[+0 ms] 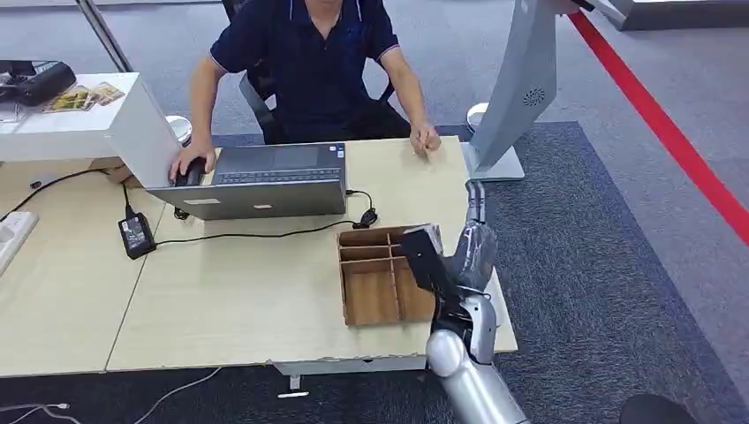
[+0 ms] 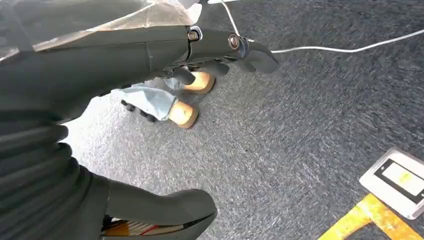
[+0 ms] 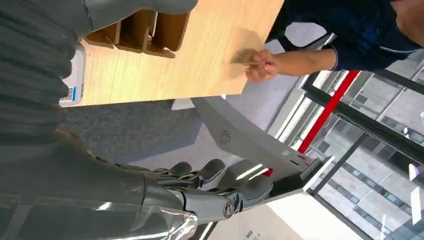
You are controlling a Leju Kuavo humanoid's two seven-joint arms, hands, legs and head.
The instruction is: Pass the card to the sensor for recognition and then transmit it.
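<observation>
A person's hand (image 3: 261,66) pinches a small tan card (image 3: 245,56) at the far edge of the wooden table (image 3: 200,55). From the head view that hand (image 1: 426,140) rests on the table (image 1: 247,291), and I cannot make out the card there. My right hand (image 1: 475,237) hovers at the table's right edge beside a brown divided box (image 1: 382,276), fingers (image 3: 220,185) stretched out, holding nothing. A flat white device with a blue mark (image 3: 74,75) lies by the box. My left hand (image 2: 150,55) hangs over grey carpet, holding nothing.
A seated person faces me behind a grey laptop (image 1: 265,181). A black power adapter (image 1: 135,234) and cable lie left of the box. A tall grey kiosk (image 1: 521,88) stands past the table's right end. A white device (image 2: 400,182) lies on the carpet.
</observation>
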